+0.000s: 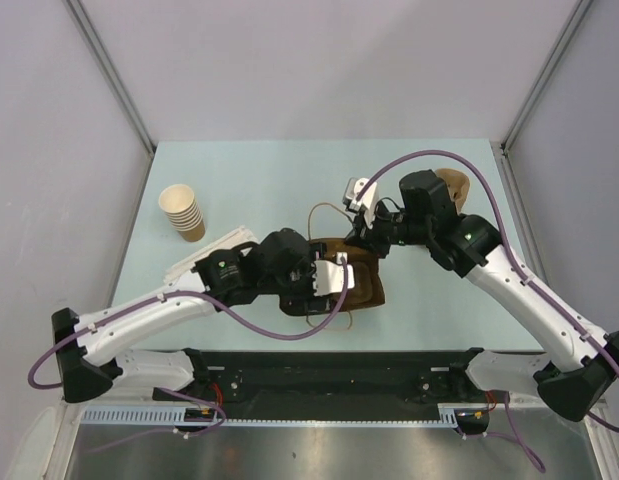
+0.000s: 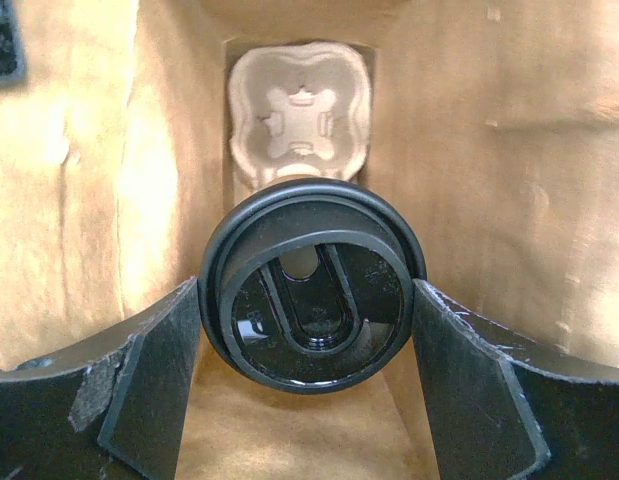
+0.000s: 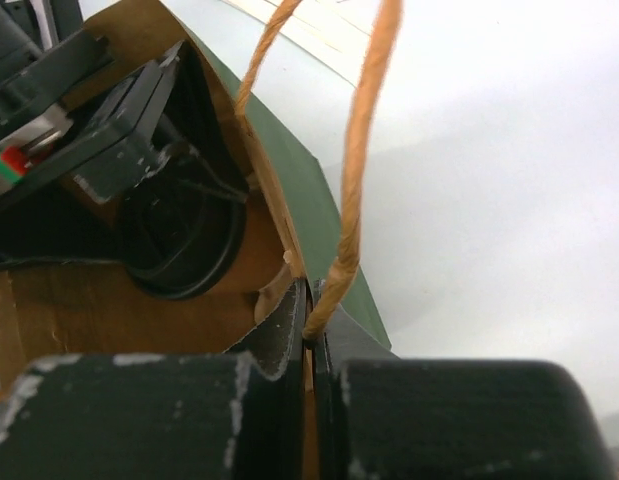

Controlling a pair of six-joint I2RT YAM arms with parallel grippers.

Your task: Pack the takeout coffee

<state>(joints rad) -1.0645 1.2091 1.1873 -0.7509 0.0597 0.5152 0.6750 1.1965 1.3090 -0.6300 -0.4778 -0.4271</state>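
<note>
The takeout coffee shows by its round black lid [image 2: 311, 290], held upright inside the bag [image 2: 469, 150]. My left gripper [image 2: 307, 292] reaches into the bag and is shut on the cup, one finger on each side of the lid. A pulp cup carrier [image 2: 301, 115] sits at the bag's bottom. The bag [image 1: 374, 290] stands upright mid-table with the left gripper [image 1: 334, 275] in its mouth. The cup is hidden in the top view. My right gripper [image 3: 309, 325] is shut on the bag's rim [image 3: 274, 215] and twine handle [image 3: 354, 180], holding the mouth open [image 1: 367, 238]. The lid also shows in the right wrist view [image 3: 179, 240].
A stack of lidless paper cups [image 1: 182, 212] stands at the left of the table. Flat white sheets [image 1: 204, 250] lie beside the left arm. Another brown pulp carrier [image 1: 457, 185] sits behind the right arm. Walls close the table on three sides.
</note>
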